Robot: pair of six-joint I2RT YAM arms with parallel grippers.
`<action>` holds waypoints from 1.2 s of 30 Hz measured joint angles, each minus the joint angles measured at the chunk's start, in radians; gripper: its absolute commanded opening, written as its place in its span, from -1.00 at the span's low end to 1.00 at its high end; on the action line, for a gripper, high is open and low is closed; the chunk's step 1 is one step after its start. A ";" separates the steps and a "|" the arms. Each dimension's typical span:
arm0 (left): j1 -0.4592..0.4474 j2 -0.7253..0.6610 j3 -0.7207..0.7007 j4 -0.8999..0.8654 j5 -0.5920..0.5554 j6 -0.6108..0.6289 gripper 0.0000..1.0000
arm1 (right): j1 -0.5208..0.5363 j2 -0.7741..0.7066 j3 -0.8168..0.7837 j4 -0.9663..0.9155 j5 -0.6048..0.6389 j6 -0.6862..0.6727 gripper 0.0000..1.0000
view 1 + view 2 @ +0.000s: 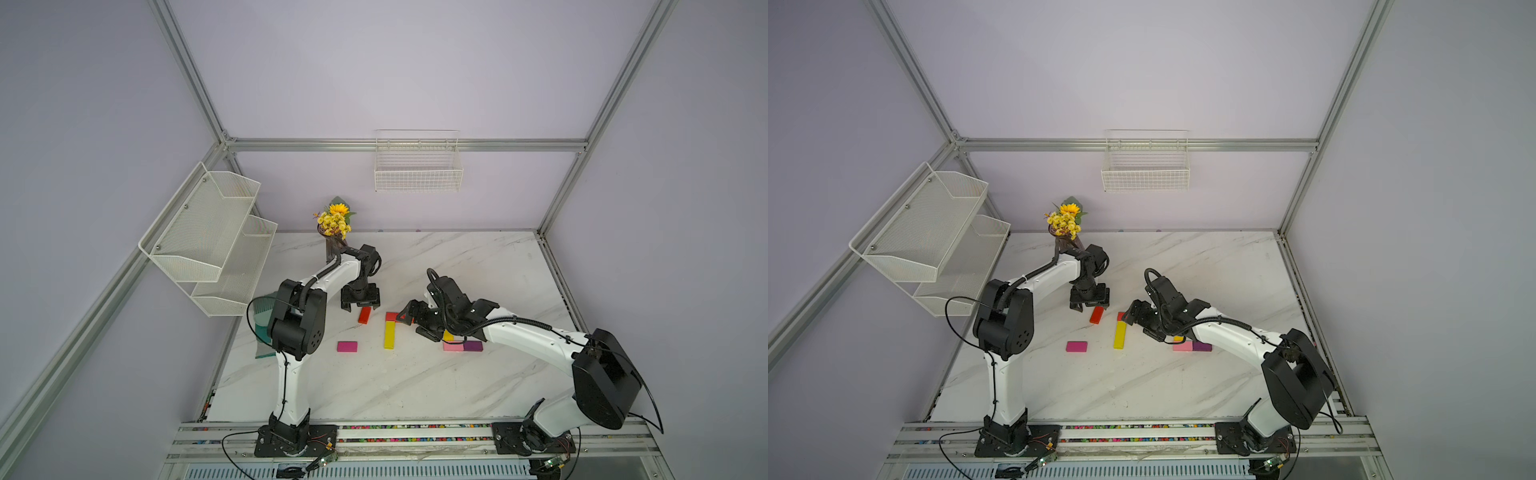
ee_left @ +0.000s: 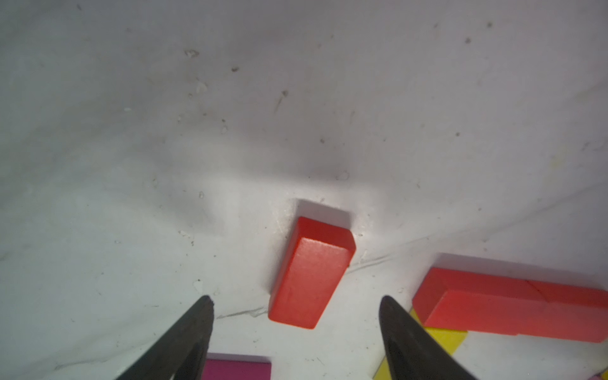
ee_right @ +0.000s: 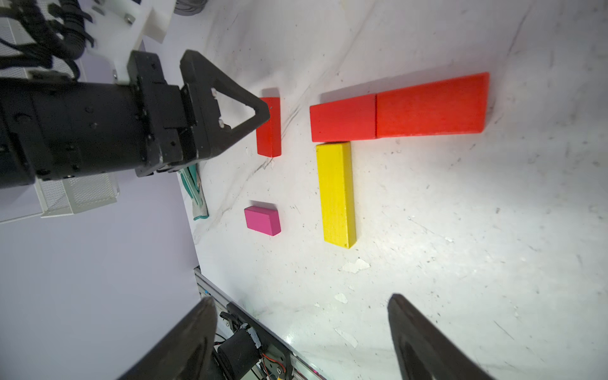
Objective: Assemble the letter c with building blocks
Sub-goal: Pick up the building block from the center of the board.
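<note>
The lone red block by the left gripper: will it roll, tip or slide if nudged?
The red block looks rigid and flat-faced, so it probably won't roll. Lying flat on the table, it should slide rather than tip. Its paint looks smooth, so it may be slippery to grip.

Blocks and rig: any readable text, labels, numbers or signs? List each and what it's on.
None can be read in any view.
Lone red block, yellow block, magenta block: plain faces, no marks.
Circuit board at the front rail: too small to tell whether it bears any print.
</note>
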 measured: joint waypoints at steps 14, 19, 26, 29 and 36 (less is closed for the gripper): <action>-0.035 0.055 0.000 -0.013 -0.023 0.045 0.11 | -0.009 -0.012 -0.009 -0.013 0.000 -0.008 0.67; -0.040 0.057 -0.004 -0.006 -0.020 0.043 -0.25 | -0.009 -0.012 -0.009 -0.026 0.000 -0.009 0.67; -0.040 0.049 -0.018 0.000 -0.018 0.043 -0.59 | -0.009 -0.014 -0.009 -0.039 0.000 -0.018 0.67; -0.040 0.024 -0.045 0.008 -0.015 0.027 -0.60 | -0.009 -0.016 -0.008 -0.039 0.000 -0.026 0.67; -0.045 -0.209 -0.177 0.050 0.042 -0.127 -0.66 | -0.024 -0.016 -0.009 -0.042 -0.001 -0.045 0.68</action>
